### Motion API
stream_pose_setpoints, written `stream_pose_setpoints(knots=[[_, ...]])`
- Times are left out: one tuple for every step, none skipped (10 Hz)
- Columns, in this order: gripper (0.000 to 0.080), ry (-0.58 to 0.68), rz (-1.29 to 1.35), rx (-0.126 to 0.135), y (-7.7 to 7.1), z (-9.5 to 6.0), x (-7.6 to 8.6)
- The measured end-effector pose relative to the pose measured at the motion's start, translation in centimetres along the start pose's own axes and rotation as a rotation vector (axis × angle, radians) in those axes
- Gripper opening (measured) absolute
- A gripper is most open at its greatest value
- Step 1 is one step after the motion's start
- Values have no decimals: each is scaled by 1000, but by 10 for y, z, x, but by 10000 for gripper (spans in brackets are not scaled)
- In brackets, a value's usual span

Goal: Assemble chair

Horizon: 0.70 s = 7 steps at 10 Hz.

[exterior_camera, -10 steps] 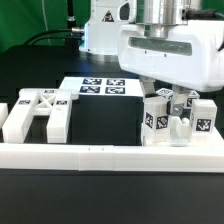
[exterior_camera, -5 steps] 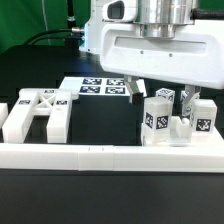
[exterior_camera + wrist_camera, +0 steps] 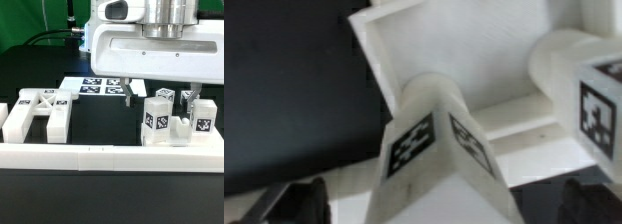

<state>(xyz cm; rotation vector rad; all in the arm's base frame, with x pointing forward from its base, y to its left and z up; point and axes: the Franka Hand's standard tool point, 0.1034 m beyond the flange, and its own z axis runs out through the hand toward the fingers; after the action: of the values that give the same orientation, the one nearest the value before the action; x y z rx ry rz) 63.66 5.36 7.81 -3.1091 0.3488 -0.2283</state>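
White plastic on a black table (image 3: pixel 100 125), noted from the exterior view's left to its right.

- Left: the flat white H-shaped chair frame piece (image 3: pixel 35 112) lies close behind the long white border rail (image 3: pixel 100 155). It has not moved over the last second.
- Centre back: the marker board (image 3: pixel 100 87), unchanged.
- Right of centre: the gripper (image 3: pixel 161 96). A second ago it sat low over the cluster of blocky white tagged chair pieces (image 3: pixel 178 118). It has since opened, and its dark fingers (image 3: pixel 133 93) are spread wide apart. It is released and carries nothing.
- Right: the cluster stands upright just behind the rail, where it was.

In the wrist view, one tagged block sits below the open jaws and I see no contact.

My read is that nothing was picked up. A fresh descent onto one block comes next, and the neighbouring blocks crowd that grasp.
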Motion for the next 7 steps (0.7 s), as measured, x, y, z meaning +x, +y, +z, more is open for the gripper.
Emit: stream_pose_setpoints(knots=[[648,0,-33,-1,0,0,0],[648,1,-121,-8,0,0,0],[648,0,-181,-9,0,0,0],[648,0,-230,-10,0,0,0],[563,0,-317,-13,2,0,0],[427,0,-338,-15,2,0,0],[427,0,-342,-15,2,0,0]])
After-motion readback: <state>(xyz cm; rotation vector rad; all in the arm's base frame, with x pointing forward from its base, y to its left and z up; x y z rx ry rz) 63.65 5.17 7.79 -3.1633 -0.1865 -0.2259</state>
